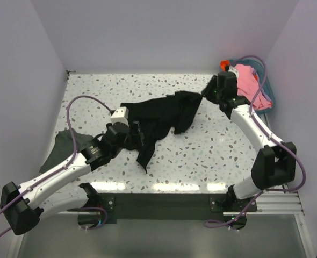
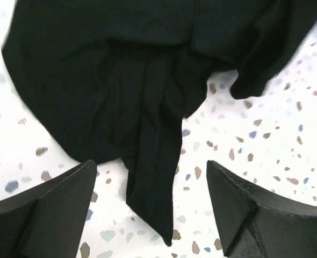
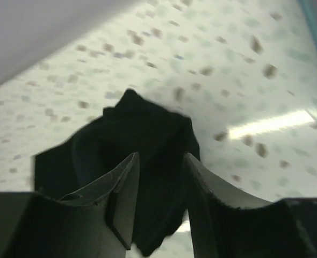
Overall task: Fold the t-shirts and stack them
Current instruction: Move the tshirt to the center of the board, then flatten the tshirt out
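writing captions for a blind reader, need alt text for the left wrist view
A crumpled black t-shirt lies on a speckled white table, one narrow fold trailing toward the camera. The left gripper is open, its fingers either side of that fold, not touching it.

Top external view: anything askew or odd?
The black fabric t-shirt lies bunched and twisted mid-table, one corner just let go by the right gripper; the dark grey fabric t-shirt sits folded at the table's left edge, partly under the left arm.
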Robot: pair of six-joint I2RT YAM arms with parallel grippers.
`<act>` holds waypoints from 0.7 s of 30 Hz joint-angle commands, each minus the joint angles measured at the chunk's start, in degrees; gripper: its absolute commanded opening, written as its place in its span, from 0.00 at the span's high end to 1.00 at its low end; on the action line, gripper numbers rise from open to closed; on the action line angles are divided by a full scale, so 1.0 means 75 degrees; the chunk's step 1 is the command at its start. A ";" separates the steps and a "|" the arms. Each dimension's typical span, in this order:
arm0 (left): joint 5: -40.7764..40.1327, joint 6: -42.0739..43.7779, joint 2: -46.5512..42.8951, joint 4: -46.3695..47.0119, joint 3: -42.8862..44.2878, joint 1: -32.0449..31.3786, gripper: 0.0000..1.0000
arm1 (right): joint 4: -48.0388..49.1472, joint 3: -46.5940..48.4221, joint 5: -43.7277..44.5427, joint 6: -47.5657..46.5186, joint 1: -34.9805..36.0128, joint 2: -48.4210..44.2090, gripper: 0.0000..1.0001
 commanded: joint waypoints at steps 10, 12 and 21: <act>0.0330 -0.1930 0.0736 0.1039 -0.2321 0.0019 0.27 | -0.0220 -0.2664 -0.0228 0.0263 0.0010 -0.1156 0.31; 0.0644 -0.1733 0.1098 0.1542 -0.2427 0.0019 0.24 | -0.0162 -0.3039 0.0112 0.0333 0.0539 -0.1216 0.30; 0.1150 -0.1508 0.2353 0.2669 -0.2369 0.0007 0.16 | 0.0389 -0.3463 0.0676 0.0369 0.1362 -0.0186 0.30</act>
